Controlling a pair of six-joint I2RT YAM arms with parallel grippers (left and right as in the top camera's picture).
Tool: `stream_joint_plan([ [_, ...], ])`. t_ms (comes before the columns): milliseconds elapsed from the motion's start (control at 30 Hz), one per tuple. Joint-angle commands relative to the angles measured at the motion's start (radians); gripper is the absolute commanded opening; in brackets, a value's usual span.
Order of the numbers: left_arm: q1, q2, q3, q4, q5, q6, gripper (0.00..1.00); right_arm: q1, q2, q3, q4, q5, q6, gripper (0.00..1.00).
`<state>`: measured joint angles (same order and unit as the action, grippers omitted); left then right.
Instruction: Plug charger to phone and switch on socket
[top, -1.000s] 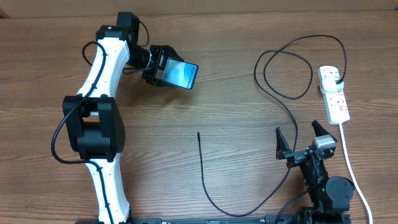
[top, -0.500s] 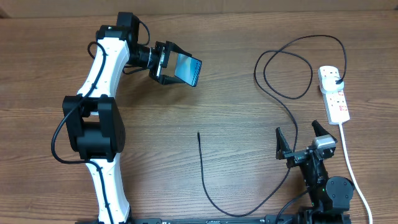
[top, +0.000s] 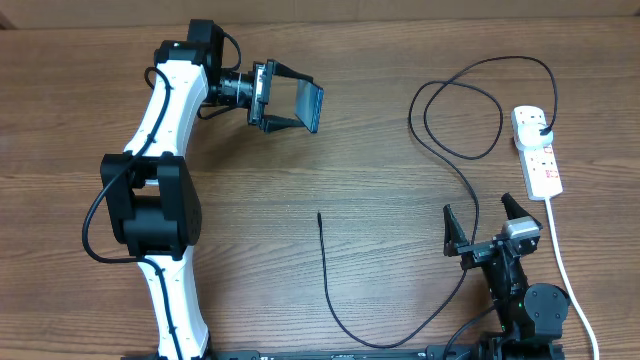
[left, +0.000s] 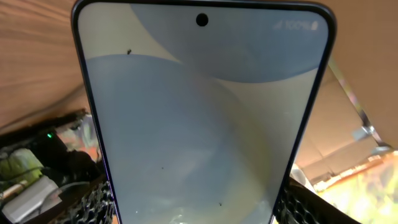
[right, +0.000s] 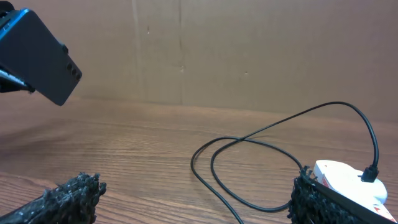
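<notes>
Overhead, toward 11 o'clock: left tool (top: 298, 103) clenched on the phone (top: 312, 106), lifted off the surface (top: 400, 200) and turned almost on edge. Filling the left wrist view with the lit screen, so no sight of the charging port from there. Down at 5 o'clock: right tool (top: 483, 225) spread wide, grasping nothing, high over the surface.

Lying loose near centre: connector tip (top: 319, 215) of the charger cable (top: 330, 290), well apart from both tools. Running out through a loop at 1 o'clock to the black plug (top: 540, 125), seated in the power strip (top: 537, 150) at 3 o'clock. Switch position too small to tell.

Likely trouble from here:
- Slipping or twisting in the clamp, with the phone pinched by its slim edges only and pushed on during insertion.
- Fumbling the tip: thin, flat on the wood, easy to nudge away rather than pinch.
- Missing the port through poor alignment, scraping the phone's frame.
- Dragging the cable taut, snagging the loop, shifting the strip or loosening the plug.
- Pressing the wrong red mark, or catching the white cord (top: 565, 270) beside the right tool.
</notes>
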<state>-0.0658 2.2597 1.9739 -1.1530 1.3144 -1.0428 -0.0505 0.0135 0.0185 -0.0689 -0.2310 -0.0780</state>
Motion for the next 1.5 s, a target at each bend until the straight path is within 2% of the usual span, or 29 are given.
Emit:
stream_joint_plan([
  [0,-0.005,-0.001,0.032,-0.002,0.127,0.021,0.04,0.008,-0.01,-0.011,0.005,0.005,0.003,1.0],
  [367,-0.005,-0.001,0.032,-0.002,0.154,-0.013,0.04,0.008,-0.01,-0.011,0.005,0.005,0.003,1.0],
  [1467,-0.006,-0.001,0.032,-0.002,0.145,-0.011,0.05,0.008,-0.01,-0.011,0.005,0.005,0.003,1.0],
])
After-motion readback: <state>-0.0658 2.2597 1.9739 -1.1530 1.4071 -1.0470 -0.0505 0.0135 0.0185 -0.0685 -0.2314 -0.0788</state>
